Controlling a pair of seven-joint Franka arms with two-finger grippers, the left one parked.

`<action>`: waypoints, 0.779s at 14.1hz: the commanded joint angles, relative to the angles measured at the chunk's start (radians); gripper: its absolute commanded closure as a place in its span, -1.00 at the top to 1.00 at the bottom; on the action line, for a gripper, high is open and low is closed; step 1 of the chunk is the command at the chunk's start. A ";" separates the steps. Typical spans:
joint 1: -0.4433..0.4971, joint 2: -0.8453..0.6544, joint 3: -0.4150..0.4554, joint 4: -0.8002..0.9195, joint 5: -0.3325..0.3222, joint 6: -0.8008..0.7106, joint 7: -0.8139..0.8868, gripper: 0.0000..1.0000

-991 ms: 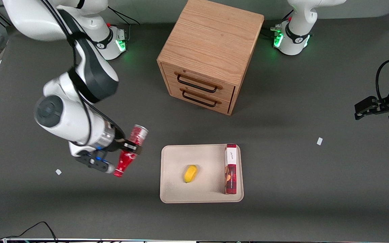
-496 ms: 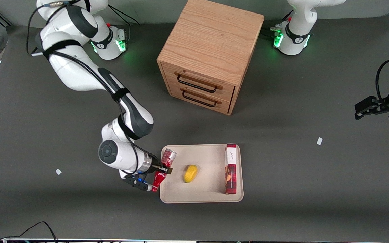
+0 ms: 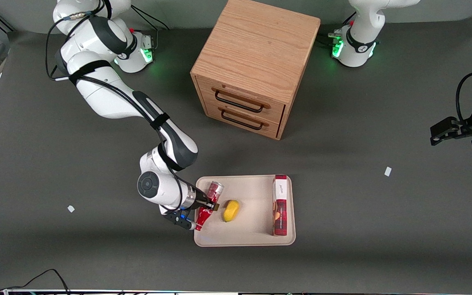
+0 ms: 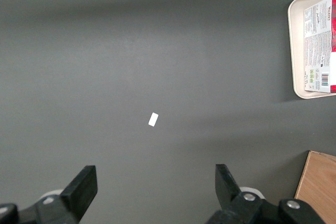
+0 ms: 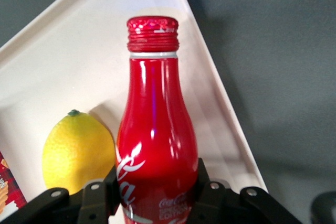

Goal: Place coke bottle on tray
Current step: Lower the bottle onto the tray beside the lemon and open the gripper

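Observation:
My right gripper (image 3: 210, 204) is shut on the red coke bottle (image 3: 209, 202), holding it by its body. The bottle lies tilted, its silvery base (image 3: 216, 187) up and farther from the front camera, its cap nearer. It hangs just above the beige tray (image 3: 252, 237), over the tray's end toward the working arm. In the right wrist view the bottle (image 5: 156, 135) sits between my black fingers (image 5: 100, 196), its red cap (image 5: 153, 32) over the tray's rim (image 5: 220, 98).
A yellow lemon (image 3: 231, 210) lies on the tray beside the bottle, also in the wrist view (image 5: 77, 150). A red-and-white box (image 3: 280, 205) stands at the tray's other end. A wooden two-drawer cabinet (image 3: 256, 61) stands farther from the camera. White scraps (image 3: 71, 209) (image 3: 388, 171) lie on the table.
My right arm has carried the bottle sideways from over the bare table to over the tray's end, and lowered it toward the tray beside the lemon.

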 commanded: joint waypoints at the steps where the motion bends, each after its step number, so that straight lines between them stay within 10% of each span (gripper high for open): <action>1: 0.011 0.019 -0.003 0.041 -0.066 0.001 0.029 1.00; 11: 0.003 -0.027 -0.001 0.031 -0.106 -0.032 0.035 1.00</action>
